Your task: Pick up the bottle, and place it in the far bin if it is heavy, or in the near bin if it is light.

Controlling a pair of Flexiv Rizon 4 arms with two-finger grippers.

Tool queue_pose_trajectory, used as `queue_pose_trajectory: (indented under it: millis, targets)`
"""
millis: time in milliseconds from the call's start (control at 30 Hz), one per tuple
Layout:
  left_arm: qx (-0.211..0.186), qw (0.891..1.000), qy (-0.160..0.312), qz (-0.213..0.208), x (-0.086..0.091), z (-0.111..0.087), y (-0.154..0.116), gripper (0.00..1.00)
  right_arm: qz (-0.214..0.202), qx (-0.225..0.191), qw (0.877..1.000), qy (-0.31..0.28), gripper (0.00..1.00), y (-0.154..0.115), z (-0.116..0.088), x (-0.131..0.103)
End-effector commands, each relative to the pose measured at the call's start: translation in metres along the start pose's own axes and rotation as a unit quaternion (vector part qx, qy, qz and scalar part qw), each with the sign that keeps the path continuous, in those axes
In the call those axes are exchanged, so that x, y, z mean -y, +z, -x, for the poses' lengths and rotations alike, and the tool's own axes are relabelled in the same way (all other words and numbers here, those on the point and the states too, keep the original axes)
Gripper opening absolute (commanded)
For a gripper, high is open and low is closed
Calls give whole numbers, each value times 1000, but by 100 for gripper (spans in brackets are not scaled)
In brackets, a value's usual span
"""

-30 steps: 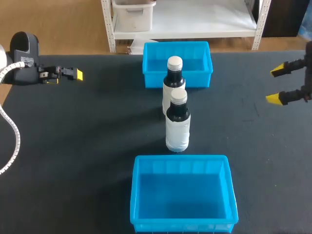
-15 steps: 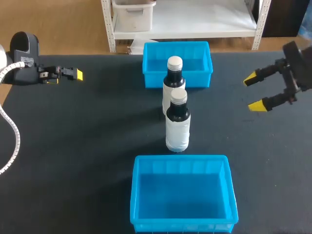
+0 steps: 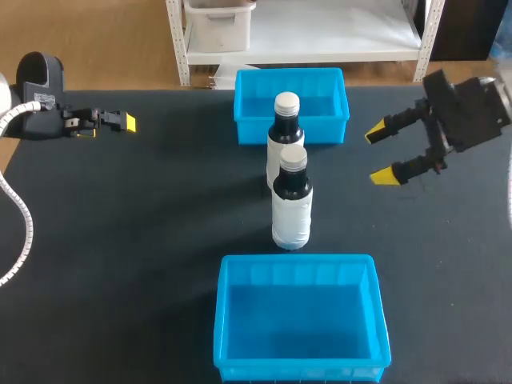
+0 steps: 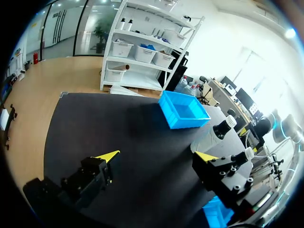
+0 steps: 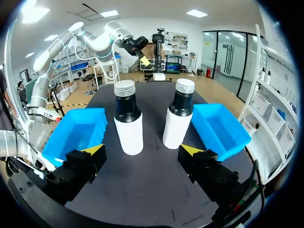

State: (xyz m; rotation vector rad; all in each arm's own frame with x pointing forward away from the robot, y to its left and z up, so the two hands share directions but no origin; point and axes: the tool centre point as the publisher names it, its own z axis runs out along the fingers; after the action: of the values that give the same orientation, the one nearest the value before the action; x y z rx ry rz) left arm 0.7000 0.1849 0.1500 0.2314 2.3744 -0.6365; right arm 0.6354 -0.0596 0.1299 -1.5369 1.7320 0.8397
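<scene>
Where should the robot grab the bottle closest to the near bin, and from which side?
Probably around the straight white middle of the front bottle, which stands upright and is round there. Come from the right: the open right gripper faces it, and the right wrist view shows a gap between it and the second bottle for a finger.

table [image 3: 120,240]: black, matte top
floor [image 3: 104,40]: light wood past the table's far edge
shelf [image 3: 320,36]: white metal, standing on that floor
box [image 3: 218,24]: pale, on the shelf
ceiling panels [image 5: 109,13]: bright white
glass doors [image 5: 231,57]: tall, dark-framed
</scene>
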Motion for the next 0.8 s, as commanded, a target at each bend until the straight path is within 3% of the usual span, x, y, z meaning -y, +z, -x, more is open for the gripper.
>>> queue_pose_trajectory:
  millis: [33, 800]
  targets:
    - [0, 1000, 0, 0, 0, 0, 0, 100, -9, 0, 1000, -4, 100, 11, 7, -6]
    - [0, 1000, 0, 0, 0, 0, 0, 100, 30, 15, 999, -25, 100, 55, 45, -21]
